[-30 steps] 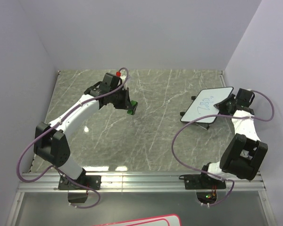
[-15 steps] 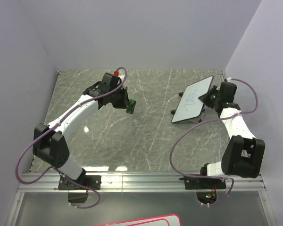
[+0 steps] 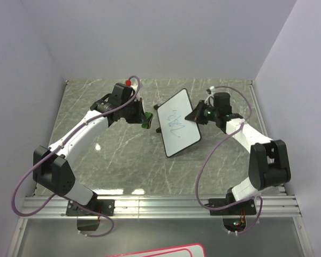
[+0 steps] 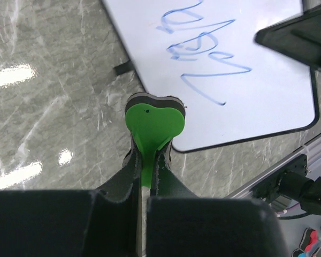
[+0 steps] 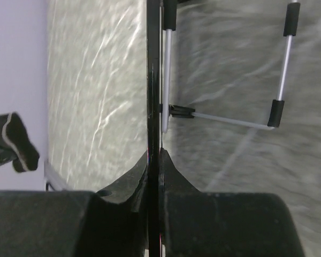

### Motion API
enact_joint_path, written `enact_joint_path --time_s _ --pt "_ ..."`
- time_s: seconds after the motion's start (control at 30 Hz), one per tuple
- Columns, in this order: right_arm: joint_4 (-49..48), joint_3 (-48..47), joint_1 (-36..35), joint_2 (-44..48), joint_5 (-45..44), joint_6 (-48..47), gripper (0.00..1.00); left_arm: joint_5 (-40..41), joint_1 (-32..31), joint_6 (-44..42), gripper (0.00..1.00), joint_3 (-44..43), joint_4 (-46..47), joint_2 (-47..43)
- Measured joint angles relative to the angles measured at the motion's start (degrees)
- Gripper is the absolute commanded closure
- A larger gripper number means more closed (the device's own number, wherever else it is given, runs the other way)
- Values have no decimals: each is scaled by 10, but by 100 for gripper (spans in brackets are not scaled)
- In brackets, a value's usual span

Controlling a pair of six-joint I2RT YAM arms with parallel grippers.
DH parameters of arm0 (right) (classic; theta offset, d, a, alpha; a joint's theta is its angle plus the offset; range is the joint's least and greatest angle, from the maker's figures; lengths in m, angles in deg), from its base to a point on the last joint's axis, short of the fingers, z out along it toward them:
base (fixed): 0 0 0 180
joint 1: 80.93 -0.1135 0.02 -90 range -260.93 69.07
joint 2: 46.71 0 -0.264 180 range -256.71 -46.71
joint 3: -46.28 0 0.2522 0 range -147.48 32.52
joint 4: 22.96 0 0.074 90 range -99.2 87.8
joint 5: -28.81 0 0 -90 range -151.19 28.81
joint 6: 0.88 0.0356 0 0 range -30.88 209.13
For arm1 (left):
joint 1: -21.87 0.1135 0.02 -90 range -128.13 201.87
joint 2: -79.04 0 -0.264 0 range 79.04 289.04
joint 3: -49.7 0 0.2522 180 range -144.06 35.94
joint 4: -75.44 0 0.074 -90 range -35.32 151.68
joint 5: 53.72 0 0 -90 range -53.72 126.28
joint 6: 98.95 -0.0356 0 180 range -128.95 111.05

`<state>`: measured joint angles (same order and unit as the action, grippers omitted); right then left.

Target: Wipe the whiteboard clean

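The whiteboard (image 3: pixel 177 124), white with a thin black rim and blue scribbles, is held tilted above the middle of the table. My right gripper (image 3: pixel 197 114) is shut on its right edge; in the right wrist view the whiteboard (image 5: pixel 153 80) shows edge-on between the closed fingers, its wire stand (image 5: pixel 241 122) folded out behind. My left gripper (image 3: pixel 140 119) is shut on a green heart-shaped eraser (image 3: pixel 147 121) just left of the board. In the left wrist view the eraser (image 4: pixel 152 126) sits beside the whiteboard's (image 4: pixel 241 101) lower rim, below the scribbles (image 4: pixel 203 51).
The grey marbled table (image 3: pixel 112 155) has walls at the back and both sides. An aluminium rail (image 3: pixel 160 203) runs along the near edge. A red-rimmed white board (image 3: pixel 160 250) lies below the rail at the bottom of the top view.
My right arm swung the whiteboard from the far right to the middle of the table, turning it toward my left gripper. My left gripper with the eraser barely moved.
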<state>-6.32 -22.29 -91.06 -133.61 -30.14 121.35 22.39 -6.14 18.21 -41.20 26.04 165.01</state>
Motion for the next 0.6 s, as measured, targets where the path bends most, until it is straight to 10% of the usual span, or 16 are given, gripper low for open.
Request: enact_joint_path --time_s 0.6 --pt "192 -218 -54 -73 -56 -58 100 3 0 0 100 -93 2 75"
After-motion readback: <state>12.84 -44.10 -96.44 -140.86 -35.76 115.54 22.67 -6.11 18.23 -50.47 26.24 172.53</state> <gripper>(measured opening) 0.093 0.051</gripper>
